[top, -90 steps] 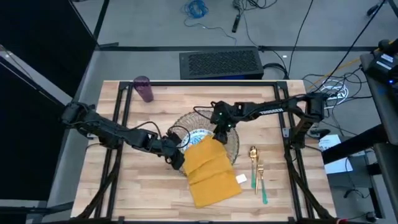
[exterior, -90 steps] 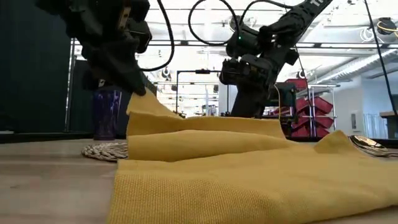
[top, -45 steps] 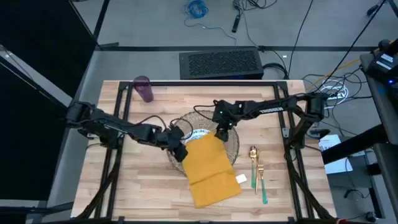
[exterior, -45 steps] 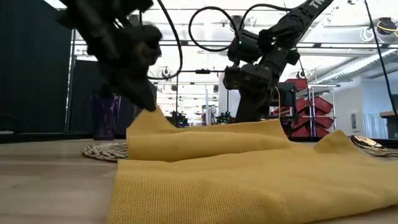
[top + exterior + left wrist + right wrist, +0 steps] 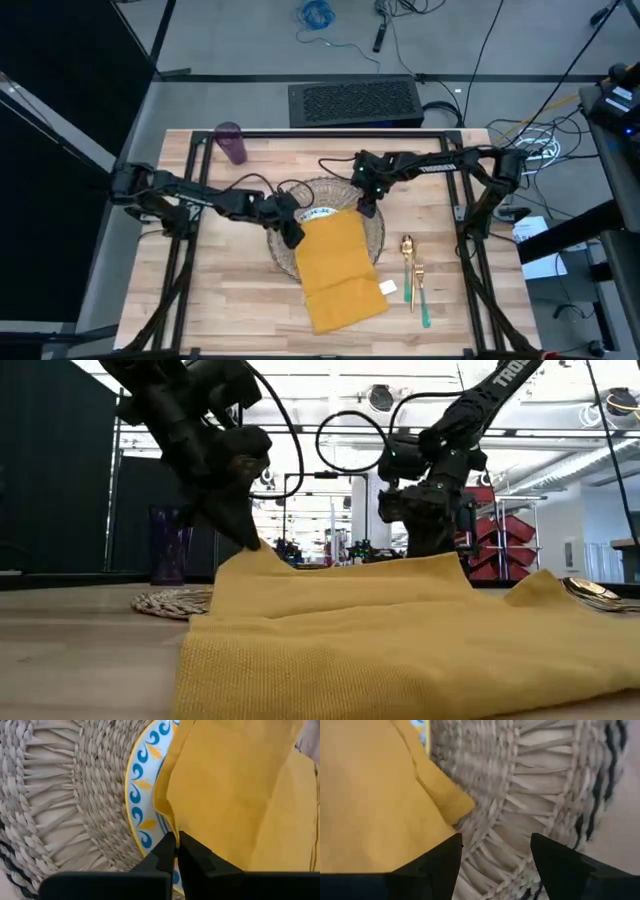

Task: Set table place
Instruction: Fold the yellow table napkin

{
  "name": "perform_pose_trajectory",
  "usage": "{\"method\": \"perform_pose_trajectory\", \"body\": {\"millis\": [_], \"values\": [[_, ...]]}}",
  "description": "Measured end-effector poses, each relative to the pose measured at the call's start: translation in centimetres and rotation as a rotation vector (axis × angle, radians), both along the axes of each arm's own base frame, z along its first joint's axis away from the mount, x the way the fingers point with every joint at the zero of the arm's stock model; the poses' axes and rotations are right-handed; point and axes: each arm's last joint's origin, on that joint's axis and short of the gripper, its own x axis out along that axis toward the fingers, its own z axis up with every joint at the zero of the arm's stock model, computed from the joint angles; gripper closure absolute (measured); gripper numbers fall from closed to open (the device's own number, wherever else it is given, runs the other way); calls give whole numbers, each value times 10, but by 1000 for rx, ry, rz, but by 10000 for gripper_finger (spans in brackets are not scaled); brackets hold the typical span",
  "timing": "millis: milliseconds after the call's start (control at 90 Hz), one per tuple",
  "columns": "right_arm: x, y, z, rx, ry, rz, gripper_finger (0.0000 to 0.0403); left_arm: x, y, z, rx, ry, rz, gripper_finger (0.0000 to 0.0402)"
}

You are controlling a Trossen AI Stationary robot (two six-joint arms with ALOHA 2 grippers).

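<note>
Yellow napkin (image 5: 335,268) lay over plate (image 5: 318,212) & mat (image 5: 372,238) | L tool (image 5: 291,234) pinched napkin's corner | R tool (image 5: 368,204) spread, at other corner, not gripping

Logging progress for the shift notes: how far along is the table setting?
Done: the plate sits on the woven mat. In hand: the left gripper pinches a corner of the yellow napkin, which drapes over the plate; the right gripper is open at the other corner. Left: fork and spoon lie to the right, and the purple cup stands at the far corner.
</note>
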Motion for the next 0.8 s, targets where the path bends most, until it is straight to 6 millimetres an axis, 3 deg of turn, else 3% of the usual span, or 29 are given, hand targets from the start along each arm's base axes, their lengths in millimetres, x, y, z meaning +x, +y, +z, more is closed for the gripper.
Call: {"method": "perform_pose_trajectory", "body": {"millis": [389, 511, 800], "values": [[12, 16, 3, -9, -98, 114, 181, 0, 4, 0, -1, 5, -14, 401], [17, 12, 3, -70, -160, 194, 181, 0, 5, 0, -2, 5, -11, 401], [34, 4, -9, -119, -107, 432, 181, 0, 5, 0, -7, 2, -5, 402]]}}
